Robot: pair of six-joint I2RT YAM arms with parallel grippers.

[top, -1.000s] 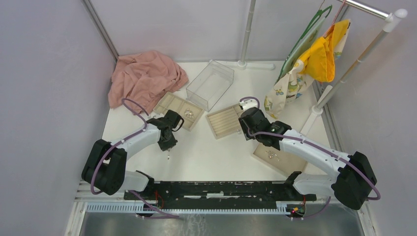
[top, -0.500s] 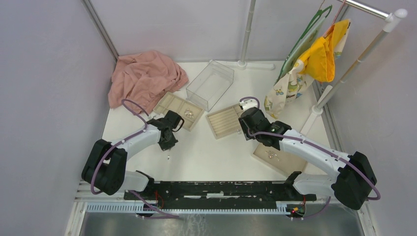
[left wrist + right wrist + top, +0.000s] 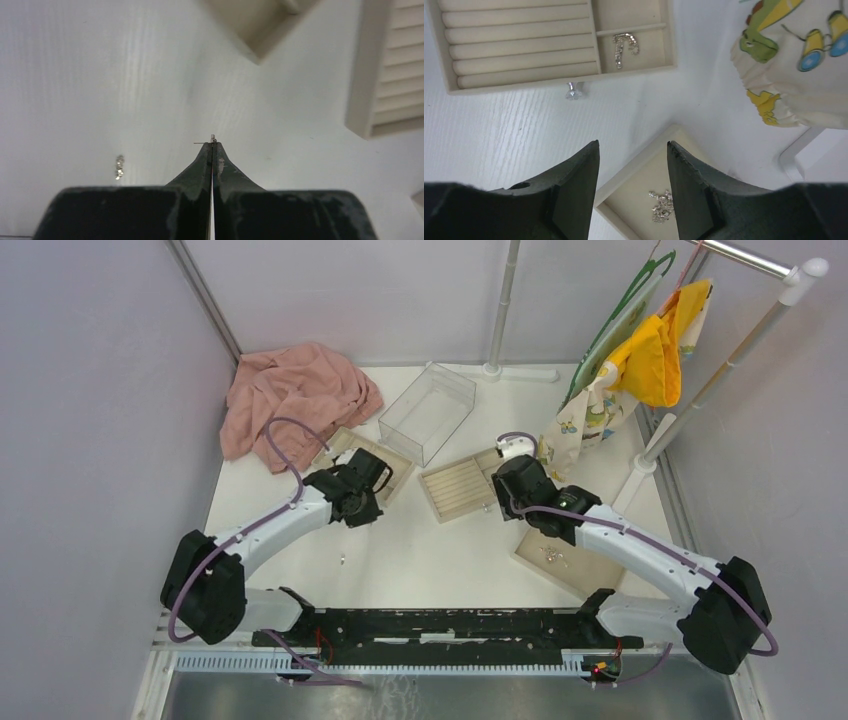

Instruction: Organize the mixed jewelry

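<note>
Left gripper (image 3: 212,145) clenched on silver pin (image 3: 202,143) over bare table (image 3: 100,75). Right gripper (image 3: 633,152) hung spread wide, between ring tray (image 3: 559,85) edge and small tray (image 3: 634,192) corner.

Can't tell what the bit (image 3: 210,141) pinched in my left gripper (image 3: 212,145) is, too small. Loose piece (image 3: 119,166) on the table (image 3: 75,75) is blurry. Ring tray (image 3: 361,70) is cut by the right edge. Top view hides the pinch under the wrist.

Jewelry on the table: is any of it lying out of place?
Yes. One loose piece lies alone, away from every tray.
</note>
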